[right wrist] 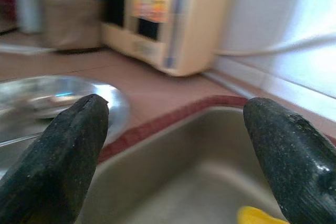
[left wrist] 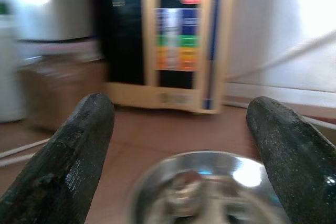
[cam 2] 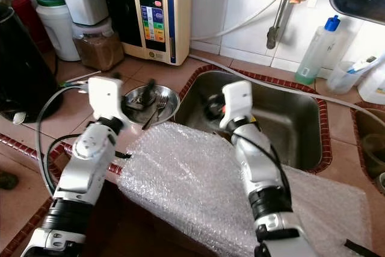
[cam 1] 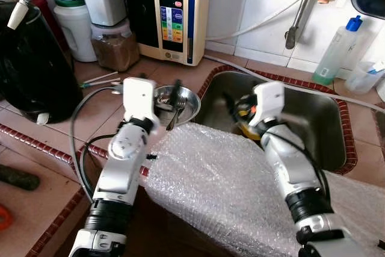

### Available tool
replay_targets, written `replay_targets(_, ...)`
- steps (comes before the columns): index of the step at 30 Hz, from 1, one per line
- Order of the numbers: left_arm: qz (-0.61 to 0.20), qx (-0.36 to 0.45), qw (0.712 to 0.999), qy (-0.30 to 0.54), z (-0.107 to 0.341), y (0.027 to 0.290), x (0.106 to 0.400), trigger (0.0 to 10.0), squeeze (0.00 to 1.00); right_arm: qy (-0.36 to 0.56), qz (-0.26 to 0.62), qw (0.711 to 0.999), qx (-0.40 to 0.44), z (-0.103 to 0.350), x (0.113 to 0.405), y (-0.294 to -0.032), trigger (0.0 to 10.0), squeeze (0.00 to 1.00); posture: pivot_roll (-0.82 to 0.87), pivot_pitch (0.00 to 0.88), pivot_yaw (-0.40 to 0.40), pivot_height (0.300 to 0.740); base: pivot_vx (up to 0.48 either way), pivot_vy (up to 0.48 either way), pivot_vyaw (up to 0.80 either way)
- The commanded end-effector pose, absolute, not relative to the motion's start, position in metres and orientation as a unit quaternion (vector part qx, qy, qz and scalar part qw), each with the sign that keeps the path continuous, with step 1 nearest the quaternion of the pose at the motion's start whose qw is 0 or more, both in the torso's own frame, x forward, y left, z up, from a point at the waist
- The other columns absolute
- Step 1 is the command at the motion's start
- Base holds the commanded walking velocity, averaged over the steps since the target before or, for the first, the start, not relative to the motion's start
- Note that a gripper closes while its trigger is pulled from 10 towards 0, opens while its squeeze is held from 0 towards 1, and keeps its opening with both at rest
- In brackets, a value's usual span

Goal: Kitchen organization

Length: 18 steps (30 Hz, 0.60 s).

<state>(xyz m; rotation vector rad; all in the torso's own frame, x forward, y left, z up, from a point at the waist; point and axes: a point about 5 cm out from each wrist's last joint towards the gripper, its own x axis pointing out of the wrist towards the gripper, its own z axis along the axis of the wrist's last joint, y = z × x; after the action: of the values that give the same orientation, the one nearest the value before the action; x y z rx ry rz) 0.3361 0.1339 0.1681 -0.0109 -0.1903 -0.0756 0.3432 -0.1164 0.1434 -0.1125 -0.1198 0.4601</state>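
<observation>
Bubble wrap, a clear crinkled sheet [cam 1: 222,191], lies nearest, draped over the front edge of the terracotta-tiled counter [cam 1: 90,118] and reaching up to the near rim of the stainless steel sink [cam 1: 313,124]. The right silver arm rises over it, the left one to its left. The left gripper [left wrist: 181,161] hangs just above the round shiny steel bowl [cam 1: 189,105], fingers [left wrist: 68,156] spread wide with nothing between them; a fork and other small bits lie in that bowl, which sits just beside the sink's left edge with its dark red border tiles. The right gripper [right wrist: 176,156] is over the sink's left end, fingers equally wide apart and empty, a yellow object [right wrist: 260,216] low in the basin beneath it. Open tile shows left of the bowl, up to a black appliance [cam 1: 33,70]. Farther back, against the white tiled wall, stand a cream water ionizer with a coloured button panel [cam 1: 174,13], a jar of brown powder [cam 1: 115,46] and, right of the tap pipe, a clear bottle with a blue cap [cam 1: 337,49]
</observation>
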Motion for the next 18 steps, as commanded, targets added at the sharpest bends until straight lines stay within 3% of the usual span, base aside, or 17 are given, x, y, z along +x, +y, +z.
replay_targets(1,0.002,-0.008,0.997,-0.078,0.161,0.144,0.336,10.0,0.95,-0.074,0.288,0.953,-0.062,0.153,0.336,-0.103,10.0,0.0,0.0,0.0,-0.009,0.74,0.0,0.0,0.0)
replay_targets(2,0.002,-0.008,0.997,-0.078,0.161,0.144,0.336,10.0,0.95,-0.074,0.288,0.953,-0.062,0.153,0.336,-0.103,10.0,0.0,0.0,0.0,-0.009,0.74,0.0,0.0,0.0)
replay_targets(3,0.014,-0.017,0.997,-0.073,0.159,0.148,0.336,10.0,0.0,-0.08,0.316,0.943,-0.063,0.156,0.331,-0.097,10.0,0.0,0.0,0.0,-0.011,0.74,0.0,0.0,0.0)
replay_targets(18,0.063,-0.127,0.99,0.014,0.135,0.151,0.337,10.0,0.0,-0.071,0.363,0.924,-0.092,0.158,0.317,-0.09,10.0,0.0,-0.01,0.0,-0.012,0.74,0.0,0.0,0.0)
